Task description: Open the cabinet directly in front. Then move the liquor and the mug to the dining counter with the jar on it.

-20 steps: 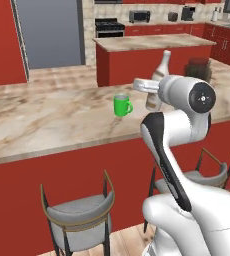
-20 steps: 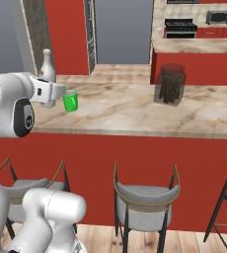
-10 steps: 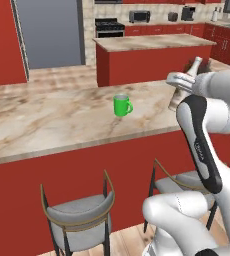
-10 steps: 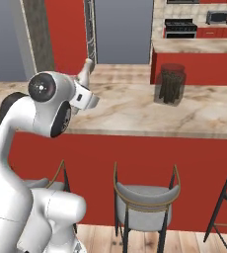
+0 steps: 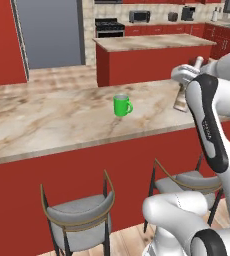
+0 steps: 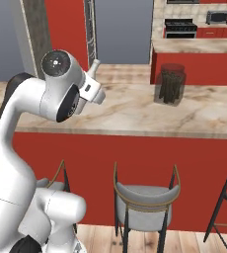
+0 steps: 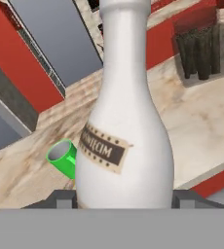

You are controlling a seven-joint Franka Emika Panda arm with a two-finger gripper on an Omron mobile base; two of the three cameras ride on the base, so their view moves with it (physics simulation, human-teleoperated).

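The gripper (image 7: 119, 197) holds the bottle (image 7: 124, 126) between its fingers, at centre frame in the hand view. The green mug (image 5: 121, 105) stands at the left on the surface (image 5: 47, 120); the jar (image 6: 170, 83) sits upper right.

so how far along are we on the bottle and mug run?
Done: the green mug stands upright on the marbled counter, the same top as the dark jar.
In hand: the gripper holds the pale bottle, jaws on either side of its middle, tilted over the counter near the arm.
Left: set the bottle down and let go. The cabinet step can't be judged from here.
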